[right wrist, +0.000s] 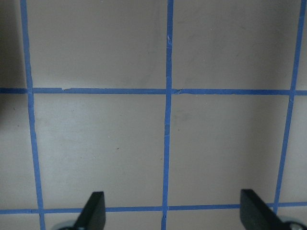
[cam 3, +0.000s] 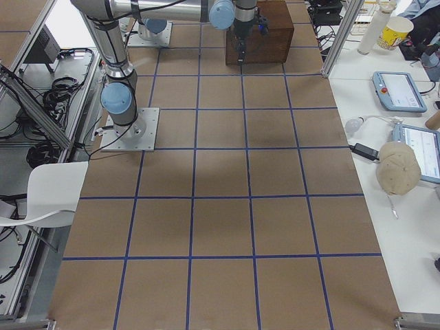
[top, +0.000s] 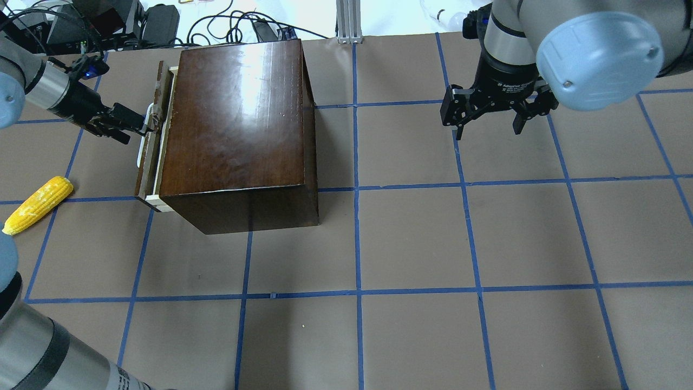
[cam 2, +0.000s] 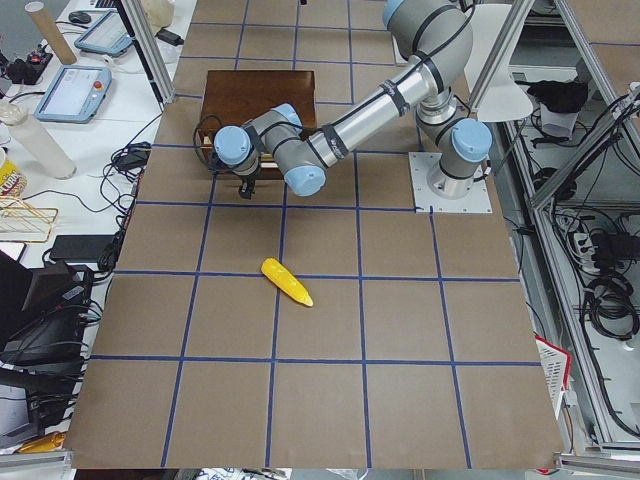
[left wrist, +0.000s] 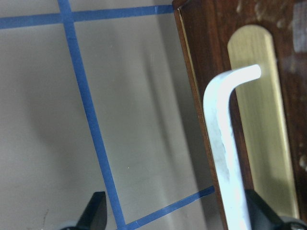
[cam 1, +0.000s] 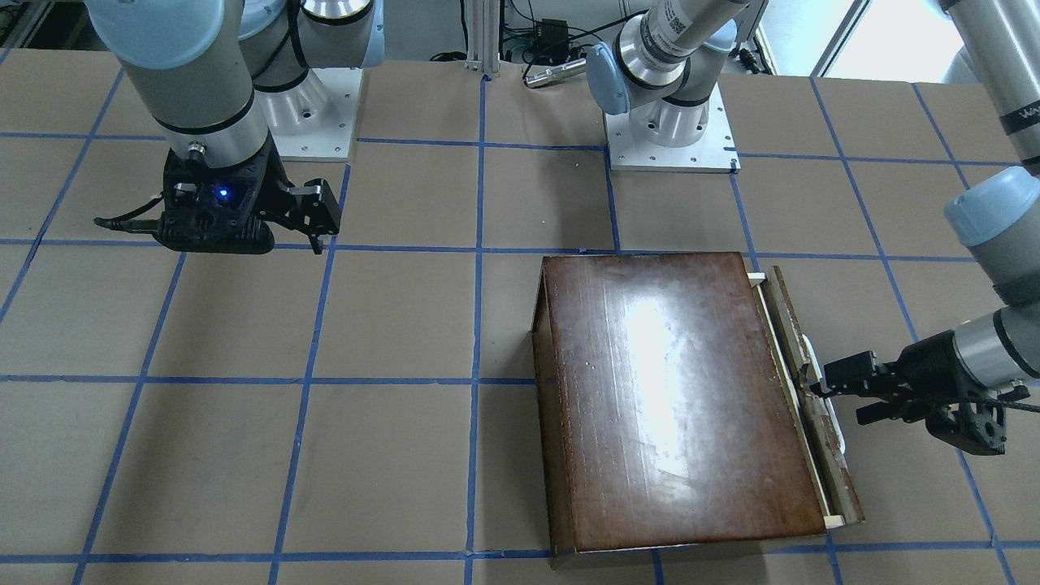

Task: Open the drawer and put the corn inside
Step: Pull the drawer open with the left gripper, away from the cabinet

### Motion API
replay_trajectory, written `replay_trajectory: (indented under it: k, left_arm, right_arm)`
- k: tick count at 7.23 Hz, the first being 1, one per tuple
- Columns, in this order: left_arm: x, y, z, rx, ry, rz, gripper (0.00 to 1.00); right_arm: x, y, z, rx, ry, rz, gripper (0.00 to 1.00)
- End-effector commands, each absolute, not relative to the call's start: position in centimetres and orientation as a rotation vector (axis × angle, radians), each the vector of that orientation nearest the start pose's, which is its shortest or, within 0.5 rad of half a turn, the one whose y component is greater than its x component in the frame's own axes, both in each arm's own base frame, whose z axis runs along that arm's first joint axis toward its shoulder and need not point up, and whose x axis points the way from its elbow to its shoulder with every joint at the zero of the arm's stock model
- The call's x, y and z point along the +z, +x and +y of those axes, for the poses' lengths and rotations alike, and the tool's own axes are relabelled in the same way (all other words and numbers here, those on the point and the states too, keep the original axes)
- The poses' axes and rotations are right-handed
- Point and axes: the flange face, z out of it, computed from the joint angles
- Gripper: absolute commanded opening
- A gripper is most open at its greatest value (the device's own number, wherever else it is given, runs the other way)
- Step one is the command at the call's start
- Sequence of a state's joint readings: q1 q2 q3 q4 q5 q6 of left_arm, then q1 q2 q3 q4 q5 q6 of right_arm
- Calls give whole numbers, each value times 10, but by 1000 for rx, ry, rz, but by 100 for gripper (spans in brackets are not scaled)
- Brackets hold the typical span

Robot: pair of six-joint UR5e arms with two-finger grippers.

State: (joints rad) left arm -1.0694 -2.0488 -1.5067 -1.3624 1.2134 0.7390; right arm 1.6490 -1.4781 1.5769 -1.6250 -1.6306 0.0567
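Pulling the drawer open, only just begun.

The left gripper [top: 135,125] is spread wide with the white handle [left wrist: 218,143] between its fingers. The drawer [top: 149,162] peeks out of the box [top: 238,119] at the upper left. Next comes a straight pull leftward. The corn [top: 38,205] lies at the lower left, maybe close to the drawer's path. The right gripper [top: 487,130] hangs spread, holding nothing.

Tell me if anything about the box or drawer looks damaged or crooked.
The drawer has a chipped dark front panel, with pale worn patches near the handle. The box sits skewed against the blue tape grid. The corn lies apart from it; nothing is spilled.
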Motion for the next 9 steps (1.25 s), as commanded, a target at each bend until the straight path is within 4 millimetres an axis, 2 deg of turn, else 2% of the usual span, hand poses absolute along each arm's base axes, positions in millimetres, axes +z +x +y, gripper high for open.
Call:
replay_trajectory:
  k: [1, 3, 5, 7, 9]
  left_arm:
    - [271, 175, -636, -103, 394, 3521, 100]
    - [274, 179, -637, -108, 395, 3514, 100]
    - [277, 185, -639, -101, 512, 3464, 100]
    - [273, 209, -637, -104, 463, 3475, 100]
    - [282, 214, -640, -121, 521, 3461, 100]
  right_arm:
    - [444, 168, -513, 62, -36, 3203, 100]
    - [444, 168, -513, 62, -36, 3203, 100]
    - [443, 168, -513, 67, -37, 3203, 100]
    - [444, 168, -513, 62, -36, 3203, 100]
    - [443, 168, -514, 65, -37, 3203, 100]
